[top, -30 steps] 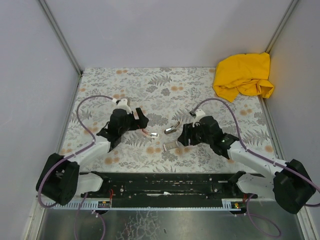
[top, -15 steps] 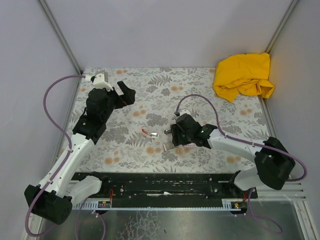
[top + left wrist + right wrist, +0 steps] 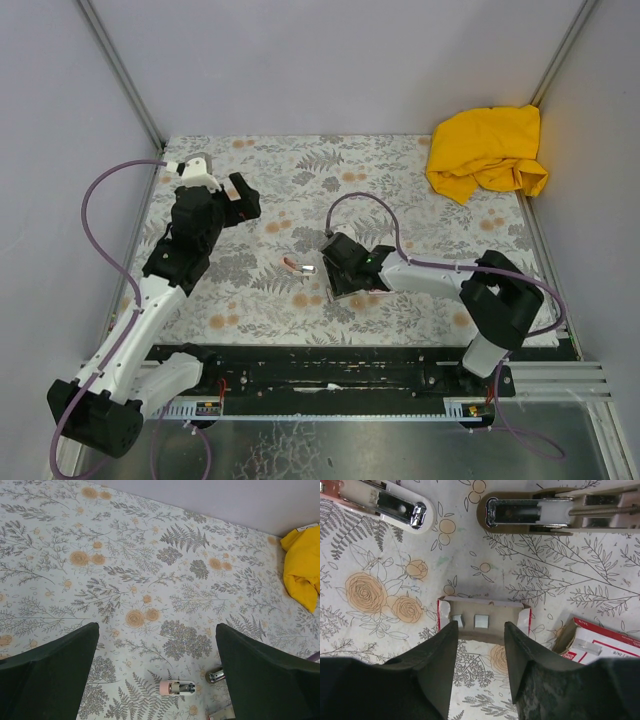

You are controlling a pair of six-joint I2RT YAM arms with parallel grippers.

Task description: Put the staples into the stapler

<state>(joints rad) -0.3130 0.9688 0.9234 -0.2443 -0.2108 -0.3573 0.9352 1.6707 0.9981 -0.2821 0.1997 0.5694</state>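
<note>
Two fingers of the right gripper [image 3: 480,626] stand partly apart, gripping nothing, tips at the near edge of a small open tray [image 3: 485,601] holding the staples [image 3: 481,621]. Just beyond we see the stapler [image 3: 530,511], opened. Our left gripper [image 3: 156,627] hangs wide open, empty, above the table [image 3: 150,555]

You have on the worktop: stapler [image 3: 540,512], matt cream plastic, glossy metal channel; box tray [image 3: 485,605], red and white printed card; yellow cloth [image 3: 487,150], matt.
</note>
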